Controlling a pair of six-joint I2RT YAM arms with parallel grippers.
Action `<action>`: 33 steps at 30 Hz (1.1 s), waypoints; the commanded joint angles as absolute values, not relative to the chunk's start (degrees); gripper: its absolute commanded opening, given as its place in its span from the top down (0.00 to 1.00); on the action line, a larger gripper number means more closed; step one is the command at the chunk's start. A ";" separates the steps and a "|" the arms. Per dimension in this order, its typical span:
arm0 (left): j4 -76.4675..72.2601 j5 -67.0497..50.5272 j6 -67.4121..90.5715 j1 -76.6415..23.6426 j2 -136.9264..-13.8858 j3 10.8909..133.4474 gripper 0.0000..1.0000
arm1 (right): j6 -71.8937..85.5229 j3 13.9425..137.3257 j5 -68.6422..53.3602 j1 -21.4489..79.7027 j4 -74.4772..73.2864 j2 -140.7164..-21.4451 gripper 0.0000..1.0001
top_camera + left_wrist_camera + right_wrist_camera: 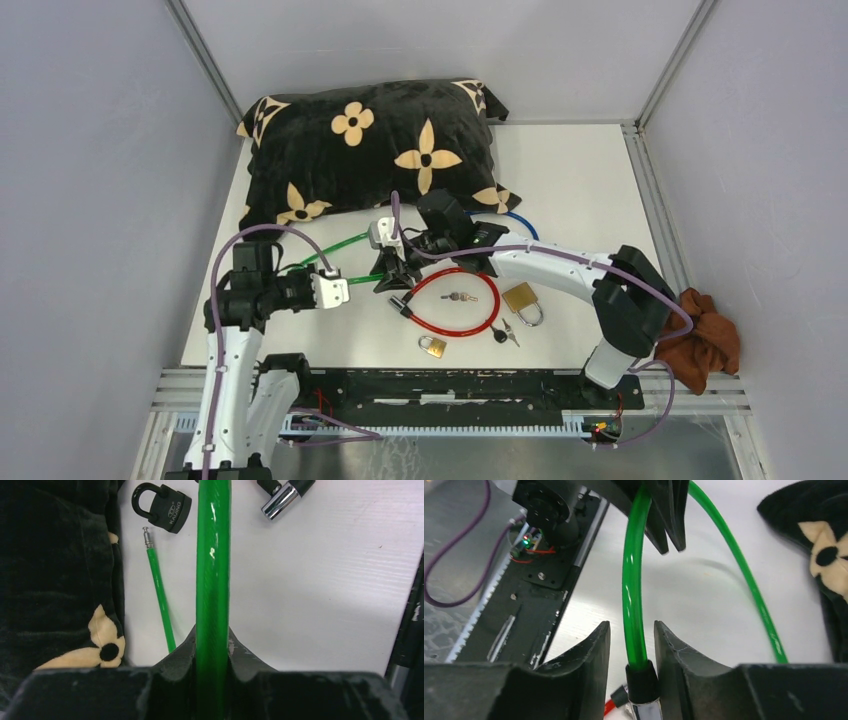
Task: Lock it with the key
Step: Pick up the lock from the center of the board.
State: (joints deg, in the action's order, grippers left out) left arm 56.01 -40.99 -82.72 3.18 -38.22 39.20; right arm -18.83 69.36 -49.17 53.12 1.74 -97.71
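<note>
Left gripper [212,650]: fingers pressed onto the green cable lock [212,555], pinching the cable on both sides.

Right gripper [631,630]: fingers spread. The cable's black collar [642,682] stands between them, touching one finger, with a gap on the other side.

The green cable runs across mid-table, just near of the black flowered pillow [370,150]. Its loose pin end [146,534] lies on the table beside a black padlock [162,507].

A small bunch of keys [460,296] lies untouched inside the loop of the red cable lock [496,298], right of both grippers. A brass padlock [520,297] sits just right of that loop.
</note>
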 commanded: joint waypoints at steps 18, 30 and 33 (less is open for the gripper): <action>75.76 -44.67 -78.40 1.83 -52.07 57.03 0.98 | -24.43 76.46 -34.16 55.89 -3.98 -95.93 0.33; 75.59 -45.56 -72.92 0.57 -53.19 59.27 0.95 | -24.14 81.73 -28.85 57.11 -8.88 -97.71 1.00; 73.04 -49.33 -66.62 0.62 -52.23 60.02 0.82 | -23.55 81.23 -28.64 56.81 -9.23 -96.05 1.00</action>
State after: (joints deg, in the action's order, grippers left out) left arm 74.43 -40.47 -74.76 1.41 -53.74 56.34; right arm -24.73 78.81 -33.12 57.28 -10.37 -97.34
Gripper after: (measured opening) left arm 0.201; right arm 0.082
